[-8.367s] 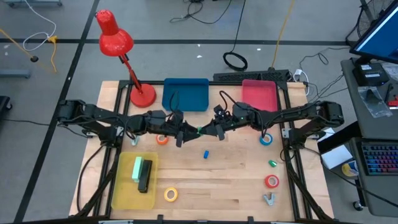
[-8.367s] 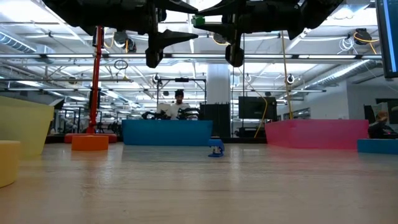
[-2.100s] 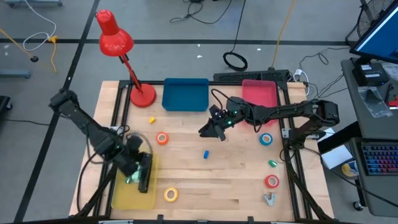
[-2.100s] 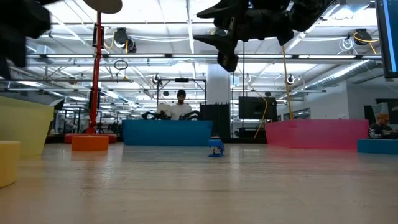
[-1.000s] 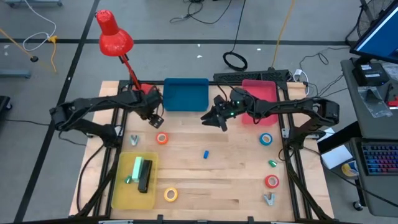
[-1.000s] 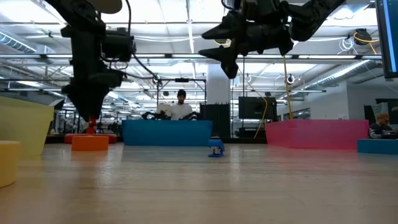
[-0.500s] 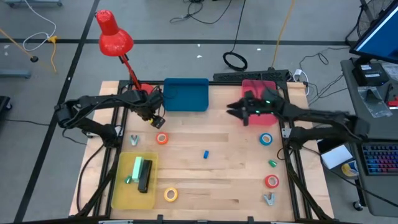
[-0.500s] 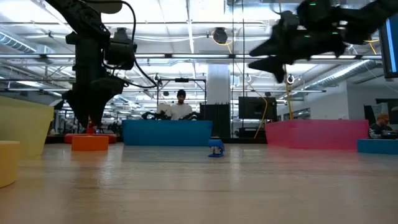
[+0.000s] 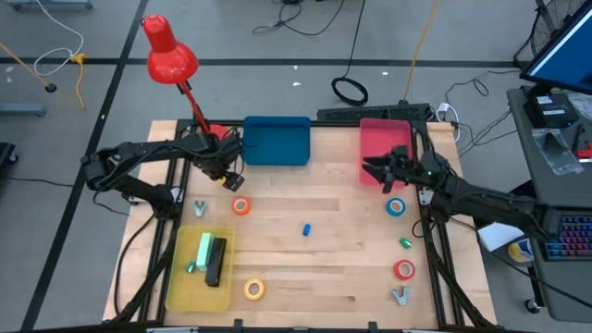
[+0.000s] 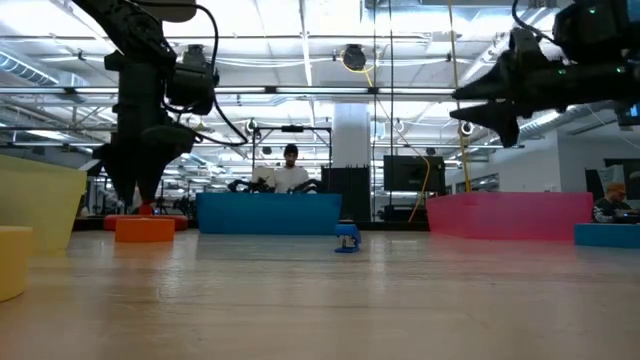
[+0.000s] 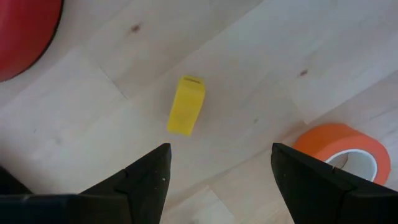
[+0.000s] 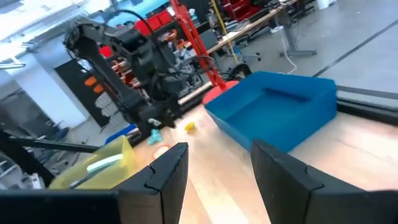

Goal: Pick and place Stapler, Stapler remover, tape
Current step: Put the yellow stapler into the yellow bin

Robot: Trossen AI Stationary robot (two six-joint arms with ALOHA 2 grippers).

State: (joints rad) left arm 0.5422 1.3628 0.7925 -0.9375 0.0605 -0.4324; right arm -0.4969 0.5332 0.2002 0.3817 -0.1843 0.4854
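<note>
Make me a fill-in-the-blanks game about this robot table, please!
1. The stapler lies in the ____ bin.
2. The left gripper hangs open over a small ____ block.
3. Beside that block sits the ____ tape roll.
4. The right gripper hangs over the ____ bin.

Missing words: yellow, yellow, orange, pink

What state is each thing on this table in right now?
left gripper: open, empty, above the yellow bit
right gripper: open, empty, over the pink bin
stapler: lying in the yellow bin
orange tape: flat on the table
blue tape: flat on the table
red tape: flat on the table
yellow tape: flat on the table
blue bin: empty
</note>
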